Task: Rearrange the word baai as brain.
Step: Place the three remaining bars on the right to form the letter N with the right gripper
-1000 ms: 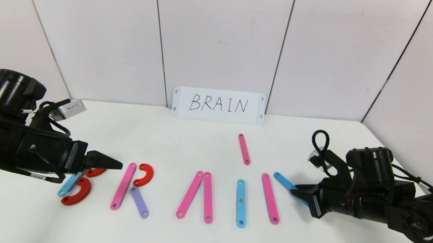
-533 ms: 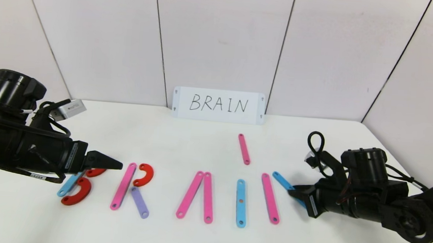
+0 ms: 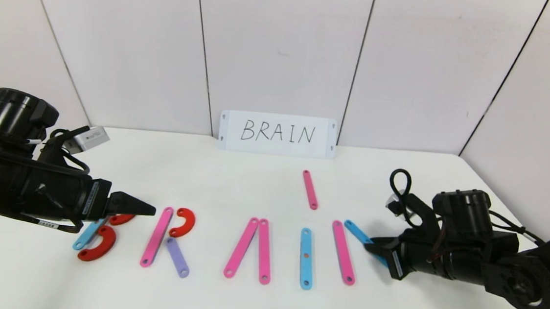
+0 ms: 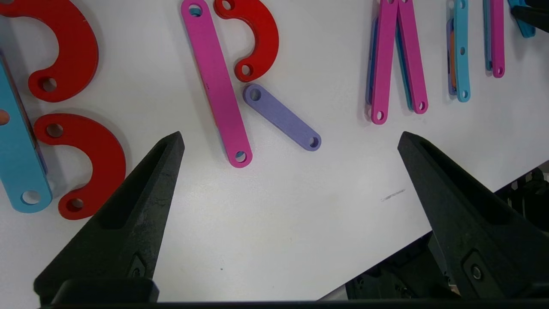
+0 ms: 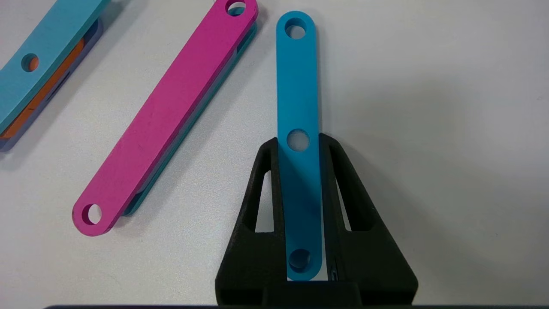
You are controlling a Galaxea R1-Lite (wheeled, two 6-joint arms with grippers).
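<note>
My right gripper sits low on the table at the lower right of the head view, jaws clamped on the long narrow edges of a blue strip, which runs out past the fingertips toward the pink strip just beside it; the two look meant as the first stroke and diagonal of N. Whether the blue strip's far end touches the pink one I cannot tell. Judged progress: B (blue upright with two red curves, partly behind my left arm), R (pink strip, red curve, lilac strip), A (two pink strips meeting at the top, no crossbar in view) and I (blue strip) are laid out along the lower middle of the frame. N lacks its last upright; a spare pink strip lies alone in the centre, below the white card, and is the likely candidate. My left gripper hangs at centre left over the gap between B and R, fingers spread wide, holding nothing. Room: to the right of the diagonal, bare table, partly taken up by my own arm; the table's right edge slants close behind it. On the other side the I sits close to the pink strip, so sideways slack is small. Open table lies in front of the word.
</note>
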